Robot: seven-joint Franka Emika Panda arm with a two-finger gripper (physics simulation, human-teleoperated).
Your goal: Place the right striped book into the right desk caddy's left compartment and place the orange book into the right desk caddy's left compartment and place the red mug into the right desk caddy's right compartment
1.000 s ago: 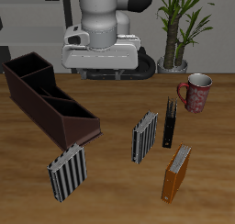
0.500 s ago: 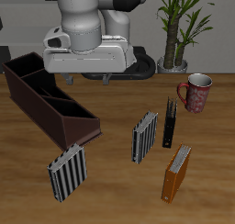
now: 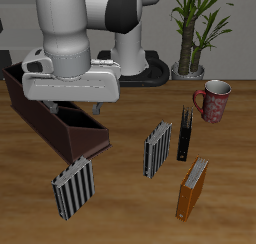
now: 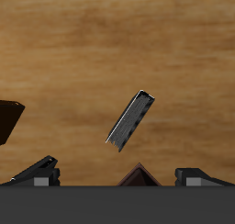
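My gripper (image 3: 73,108) is open and empty, hanging over the slanted end of the dark maroon right desk caddy (image 3: 60,130). The right striped book (image 3: 74,187) stands on the table in front of that end, nearer the front edge. In the wrist view it shows edge-on (image 4: 130,120) between my spread fingers (image 4: 37,173), with the caddy's tip (image 4: 138,176) close to my gripper (image 4: 119,177). The orange book (image 3: 193,187) stands near the front edge. The red mug (image 3: 212,100) stands upright farther back, beyond the books.
A second striped book (image 3: 157,148) and a slim black book (image 3: 184,136) stand mid-table between the caddy and the mug. A potted plant (image 3: 190,33) stands at the table's back. The robot's base (image 3: 130,58) is behind the caddy.
My arm has swung from the table's back across toward the caddy, forward and lower. The gripper now hangs over the caddy's slanted end. Nothing on the table has moved.
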